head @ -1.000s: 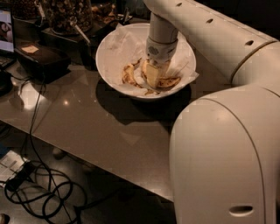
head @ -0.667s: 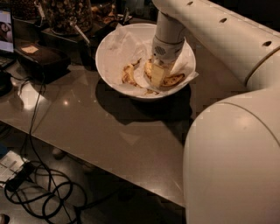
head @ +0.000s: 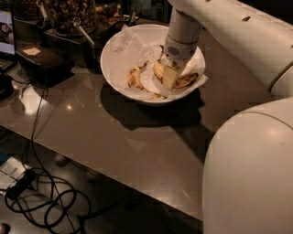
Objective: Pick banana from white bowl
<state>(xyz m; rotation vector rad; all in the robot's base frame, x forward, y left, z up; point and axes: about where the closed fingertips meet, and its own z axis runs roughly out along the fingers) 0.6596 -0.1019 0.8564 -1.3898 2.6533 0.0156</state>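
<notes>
The white bowl (head: 114, 55), lined with crumpled white paper, stands at the back of the brown table (head: 119, 137). The banana (head: 187, 80), curved, yellow and brown-speckled, lies in the bowl's right half. A shorter spotted banana (head: 134, 78) lies to its left. My gripper (head: 170, 77) reaches straight down into the bowl and sits on the middle of the curved banana, hiding that part of it. My arm (head: 183, 32) comes in from the upper right.
A black box (head: 43, 64) and a screen (head: 6, 27) stand at the left. Jars of snacks (head: 68, 13) stand behind the bowl. Cables (head: 41, 201) lie on the floor below the table's front edge. My own body (head: 252, 173) fills the lower right.
My gripper has shifted slightly to the right inside the bowl and stays low on the curved banana. The curved banana has shifted slightly right with my gripper; the shorter banana and the bowl have not visibly moved.
</notes>
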